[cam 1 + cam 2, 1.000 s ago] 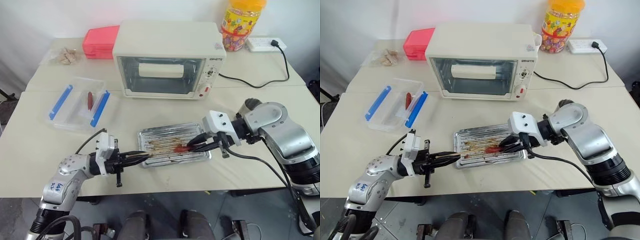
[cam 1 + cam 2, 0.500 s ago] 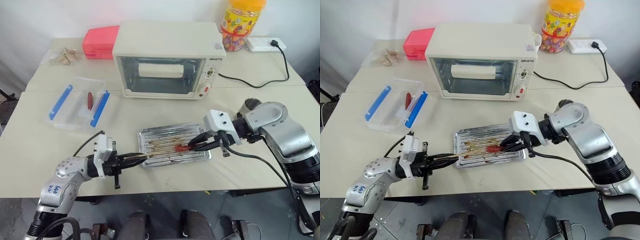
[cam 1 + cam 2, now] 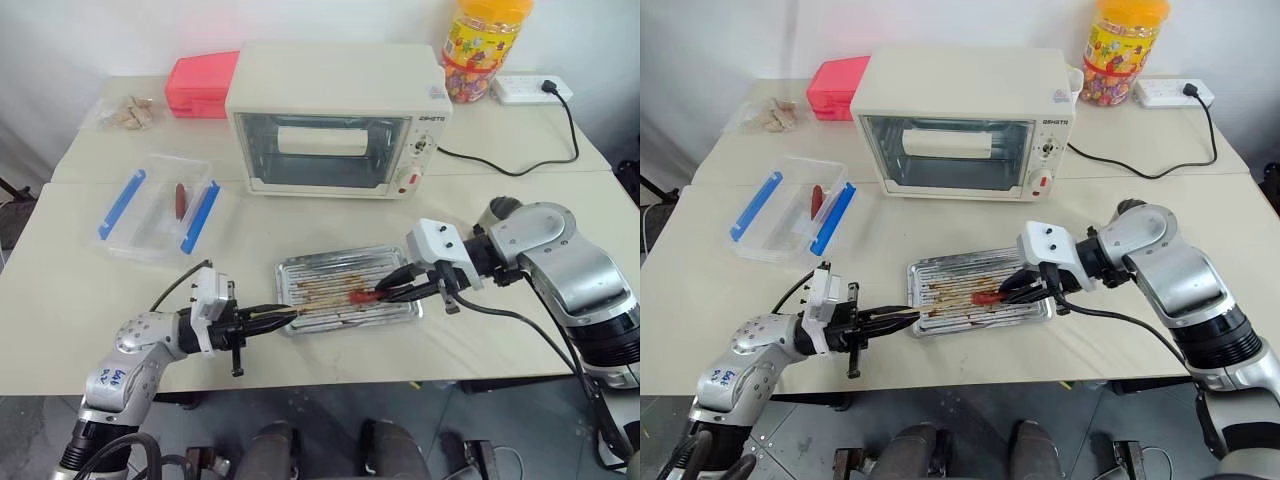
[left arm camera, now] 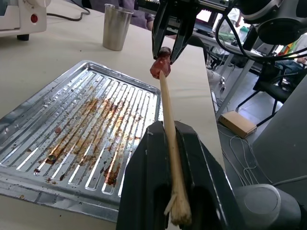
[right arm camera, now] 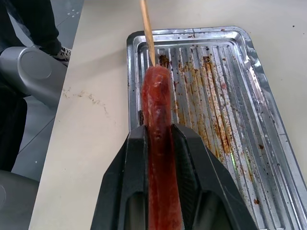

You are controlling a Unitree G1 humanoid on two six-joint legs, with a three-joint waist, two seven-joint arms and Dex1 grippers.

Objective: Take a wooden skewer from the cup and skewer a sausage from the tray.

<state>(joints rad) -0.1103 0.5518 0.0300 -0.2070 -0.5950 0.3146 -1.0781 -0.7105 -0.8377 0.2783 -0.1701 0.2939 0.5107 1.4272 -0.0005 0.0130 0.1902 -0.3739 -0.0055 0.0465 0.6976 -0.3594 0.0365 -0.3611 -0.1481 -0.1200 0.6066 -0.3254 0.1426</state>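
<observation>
Over the tray [image 3: 300,270], the left claw [image 3: 285,316] clamps the wooden skewer [image 4: 168,127], its tip entering the sausage [image 5: 158,143] gripped end-on by the right claw [image 3: 385,292] at 3 o'clock, axes aligned.

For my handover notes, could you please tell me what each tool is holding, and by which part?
The left tool grips the wooden skewer near its blunt rear end. The right tool clamps the sausage along its rear half, over the tray.
</observation>
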